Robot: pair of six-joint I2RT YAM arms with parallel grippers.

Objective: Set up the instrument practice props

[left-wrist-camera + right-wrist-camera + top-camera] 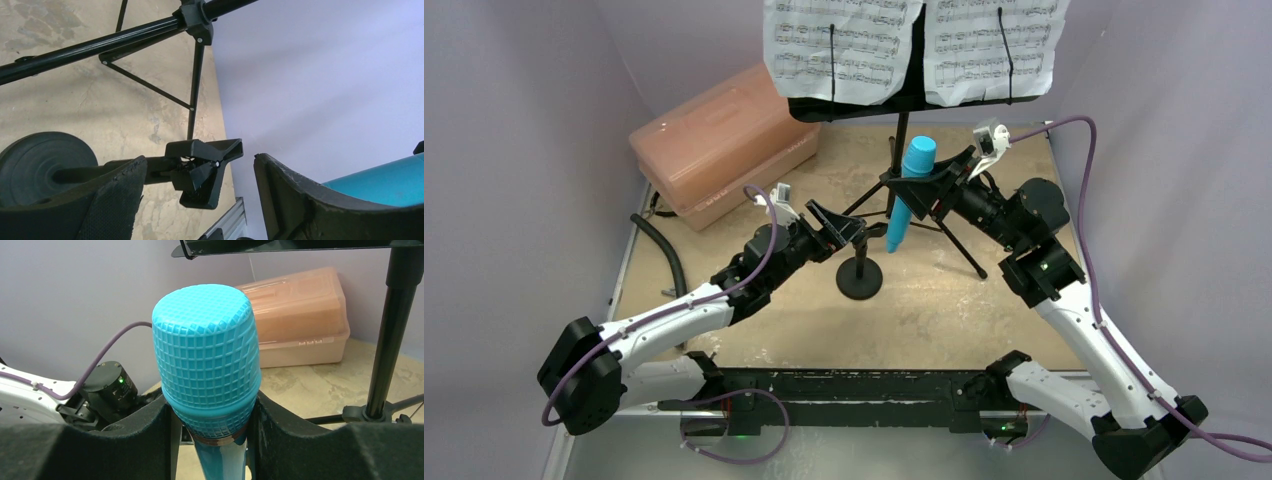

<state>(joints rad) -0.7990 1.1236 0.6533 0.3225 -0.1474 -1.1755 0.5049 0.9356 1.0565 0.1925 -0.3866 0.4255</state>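
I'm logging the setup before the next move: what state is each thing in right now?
Music stand: upright, legs spread.
Sheet-music pages: both on the stand's desk, behind wire holders.
Mic stand: upright on its round base, clip empty.
Microphone: head up, off the table, held.
Pink box: lid closed.
Left gripper: open around the mic stand's clip.
Right gripper: shut on the microphone.

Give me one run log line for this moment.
right hand: shut on microphone | left hand: open around mic stand clip | microphone: not in clip | music stand: up, pages on
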